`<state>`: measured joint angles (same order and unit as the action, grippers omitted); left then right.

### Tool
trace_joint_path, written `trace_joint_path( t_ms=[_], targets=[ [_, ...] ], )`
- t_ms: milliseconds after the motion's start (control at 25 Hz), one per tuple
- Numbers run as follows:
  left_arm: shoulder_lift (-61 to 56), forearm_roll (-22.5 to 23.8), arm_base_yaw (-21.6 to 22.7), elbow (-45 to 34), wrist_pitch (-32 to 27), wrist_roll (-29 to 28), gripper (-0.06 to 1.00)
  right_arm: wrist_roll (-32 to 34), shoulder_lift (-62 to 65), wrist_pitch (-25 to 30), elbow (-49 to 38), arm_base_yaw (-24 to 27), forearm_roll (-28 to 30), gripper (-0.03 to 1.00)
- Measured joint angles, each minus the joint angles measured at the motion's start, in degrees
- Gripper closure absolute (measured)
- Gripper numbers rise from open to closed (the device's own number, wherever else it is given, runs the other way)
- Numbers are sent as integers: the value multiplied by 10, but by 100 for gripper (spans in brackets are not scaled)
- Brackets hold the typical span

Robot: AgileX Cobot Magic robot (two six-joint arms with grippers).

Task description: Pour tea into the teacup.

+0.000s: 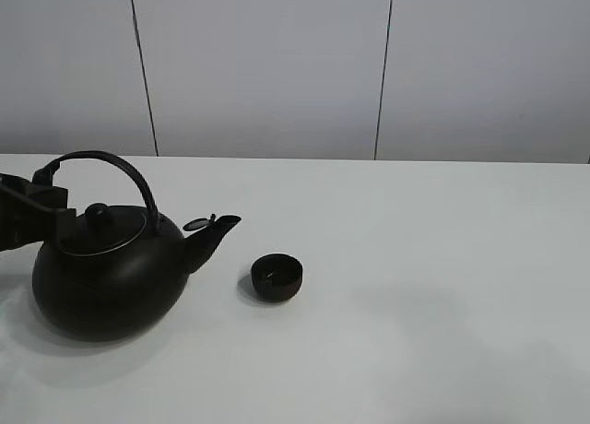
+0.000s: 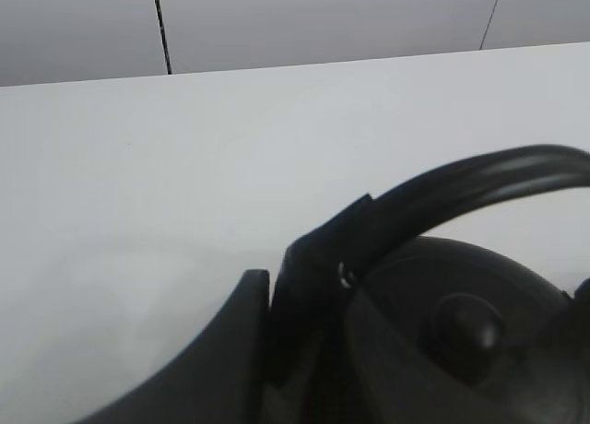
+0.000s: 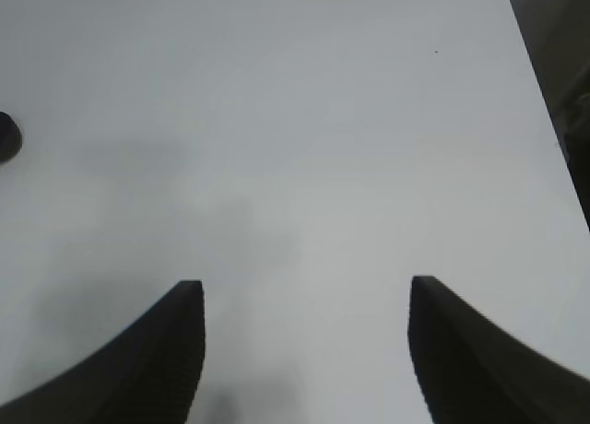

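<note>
A white table [image 1: 442, 350] fills the lower half of the exterior high view, and a pale panelled wall [image 1: 267, 64] with two dark vertical seams fills the upper half. The large round black kettle [image 1: 101, 286] is at the lower left of that frame, with a soft shadow on the table around its base; whether the base rests on the table cannot be told. Its arched handle [image 1: 120, 166] rises over the lid, and its spout [image 1: 217, 235] points to the right with a small flap [image 1: 196, 225] lifted just behind the tip. The left gripper [image 1: 53, 198] comes in from the left edge and is clamped on the left foot of the handle; the left wrist view shows its dark fingers [image 2: 244, 300] pressed together at the handle, with the lid knob [image 2: 461, 327] close by. The right gripper [image 3: 304, 286] shows only in the right wrist view, its jaws apart over bare table and holding nothing. The teacup [image 1: 277, 276], small, black and handleless, stands upright in the lower middle of the exterior frame, just right of the spout tip and lower, clear of the kettle.
</note>
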<state>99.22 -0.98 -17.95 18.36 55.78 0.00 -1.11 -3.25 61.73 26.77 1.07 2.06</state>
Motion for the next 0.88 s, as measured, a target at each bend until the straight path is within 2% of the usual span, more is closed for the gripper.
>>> trace_joint_path(
  t_ms=[320,440,600,760,880],
  targets=[
    [-88,18,-2,-7,-67,0,81,0,0,0,0,0,0,53],
    [-138,17,-16,-7,-85,8,81,0,0,0,0,0,0,53],
    [-183,17,-43,12,-142,20,81,0,0,0,0,0,0,53],
    [-191,20,-69,42,-187,31,82,0,0,0,0,0,0,53],
    [-191,14,-84,64,-213,62,82,0,0,0,0,0,0,53]
  ],
)
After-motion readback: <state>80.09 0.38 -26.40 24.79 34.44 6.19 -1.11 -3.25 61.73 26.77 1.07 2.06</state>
